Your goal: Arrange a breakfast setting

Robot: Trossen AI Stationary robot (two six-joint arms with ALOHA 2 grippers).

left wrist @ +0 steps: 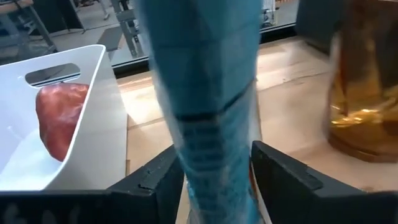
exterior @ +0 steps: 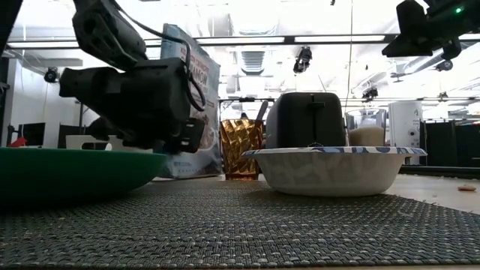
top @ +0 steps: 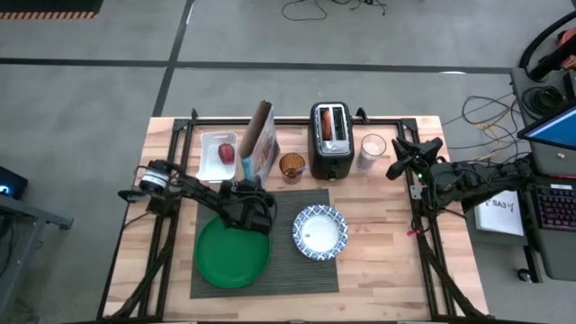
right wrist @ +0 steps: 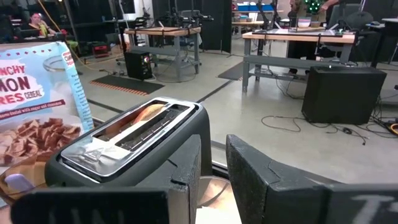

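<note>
the left gripper (left wrist: pixel 214 171) sits at the cereal box (top: pixel 262 139), its fingers (left wrist: pixel 155 180) spread to either side of the box's narrow edge; whether they pinch it i cannot tell. the box stands at the mat's (top: pixel 270 270) 12 o'clock, just beside the tray (top: pixel 212 162) holding the red fruit (top: pixel 226 153). plate (top: pixel 232 254) and bowl (top: pixel 319 232) rest on the mat. the right gripper (right wrist: pixel 212 168) waits at the toaster's (top: pixel 330 139) 3 o'clock, fingers slightly apart, holding nothing.
</note>
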